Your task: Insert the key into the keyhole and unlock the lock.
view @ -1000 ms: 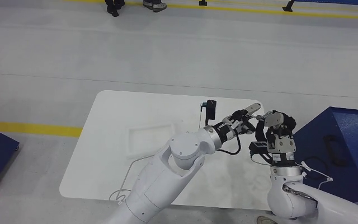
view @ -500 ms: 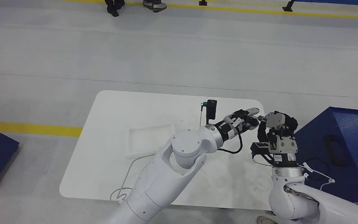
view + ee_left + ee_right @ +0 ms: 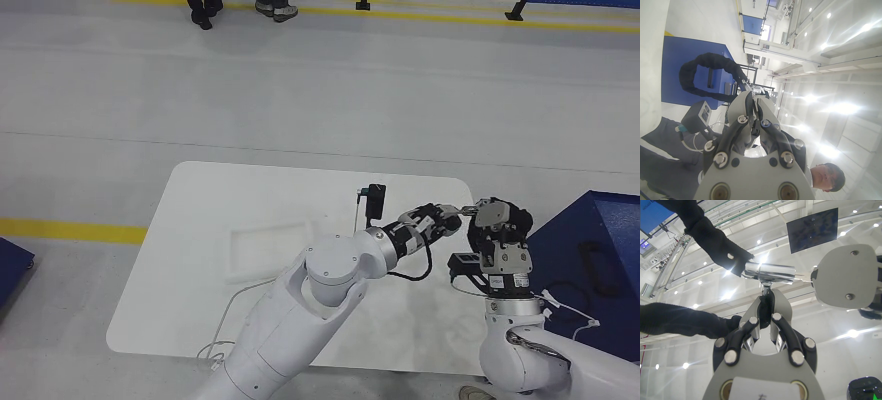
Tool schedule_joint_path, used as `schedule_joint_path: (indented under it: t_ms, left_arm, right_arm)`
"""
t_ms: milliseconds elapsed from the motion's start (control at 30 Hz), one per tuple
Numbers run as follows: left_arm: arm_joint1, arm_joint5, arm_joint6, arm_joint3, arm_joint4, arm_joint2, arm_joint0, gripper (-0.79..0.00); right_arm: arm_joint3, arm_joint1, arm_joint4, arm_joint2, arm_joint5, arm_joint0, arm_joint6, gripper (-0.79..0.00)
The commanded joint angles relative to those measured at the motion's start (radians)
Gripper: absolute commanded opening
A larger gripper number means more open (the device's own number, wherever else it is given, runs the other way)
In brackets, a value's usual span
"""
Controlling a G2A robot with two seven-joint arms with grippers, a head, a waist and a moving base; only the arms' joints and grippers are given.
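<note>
Cable (image 3: 715, 251): a black sleeved loop. It leaves one end of the lock, swings wide of the right claw and comes back into its grip.
Right claw (image 3: 767, 299): pressed together on the cable's end, just under the pin that enters the lock's side. It holds the whole thing up off the table.
Left claw (image 3: 754, 103): pressed together on the key and pointed straight at the right claw, with the two close together.
Lock (image 3: 772, 273): a chrome barrel lying crosswise just past the right claw's tips. Its open end faces the left claw.
Key (image 3: 803, 276): a thin blade bridging the short gap from the left claw to the barrel's end.
Done: key and lock are each gripped, raised and lined up. The blade tip looks to be at the keyhole or just inside, but how deep it sits cannot be told.
Left: by my judgement, push the key home, turn it and free the cable. Both cable ends look seated, so it reads as locked.
Table (image 3: 200, 260): white, below both claws.
Cabinet (image 3: 600, 240): blue, off the table on the right claw's outer side.
Black box (image 3: 376, 197): the camera mounted on the left claw's wrist, apart from the lock.
In the way: nothing sits between blade and keyhole, and the loop hangs off to the side. The likely trouble is the barrel swivelling on its pin when the key turns.
</note>
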Motion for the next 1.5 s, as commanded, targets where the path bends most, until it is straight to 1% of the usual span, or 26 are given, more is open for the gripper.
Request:
schedule_joint_path:
  t_ms: [0,67,133,267,367,500,667,867,1033,1200,1467]
  left_arm:
    - [0.001,0.011,-0.004,-0.001,0.008,-0.001,0.000,-0.785]
    - [0.002,0.017,-0.010,-0.003,0.017,-0.003,0.000,-0.785]
    - [0.004,0.021,-0.019,-0.007,0.033,-0.005,-0.002,-0.785]
    - [0.010,0.028,-0.051,-0.015,0.077,-0.003,-0.006,-0.785]
    - [0.014,0.024,-0.064,-0.023,0.112,-0.002,-0.006,-0.785]
    - [0.020,0.009,-0.069,-0.039,0.160,-0.005,0.001,-0.785]
    - [0.028,0.024,-0.065,-0.068,0.203,-0.017,0.019,-0.785]
    - [0.036,0.052,-0.080,-0.100,0.244,-0.019,0.036,-0.785]
    - [0.041,0.076,-0.088,-0.114,0.294,-0.013,0.037,-0.785]
    - [0.050,0.092,-0.106,-0.137,0.361,-0.009,0.043,-0.785]
    - [0.071,0.108,-0.160,-0.189,0.472,-0.020,0.066,-0.785]
  right_arm:
    - [0.002,0.001,0.000,0.000,0.006,0.005,-0.008,-0.785]
    - [0.002,0.003,0.000,0.000,0.016,0.012,-0.022,-0.785]
    - [0.000,0.007,0.000,0.000,0.037,0.022,-0.061,-0.785]
    - [-0.006,0.026,0.000,0.000,0.102,0.052,-0.178,-0.785]
    - [-0.010,0.049,0.000,0.000,0.188,0.082,-0.293,-0.785]
    - [-0.004,0.088,0.000,0.000,0.282,0.121,-0.400,-0.785]
    - [0.000,0.132,0.000,0.000,0.354,0.142,-0.471,-0.785]
    - [-0.019,0.172,0.000,0.000,0.425,0.151,-0.539,-0.785]
    - [-0.024,0.201,0.000,0.000,0.492,0.158,-0.595,-0.785]
    - [-0.011,0.230,0.000,0.005,0.582,0.163,-0.653,-0.785]
    - [0.002,0.259,0.000,0.017,0.652,0.152,-0.713,-0.785]
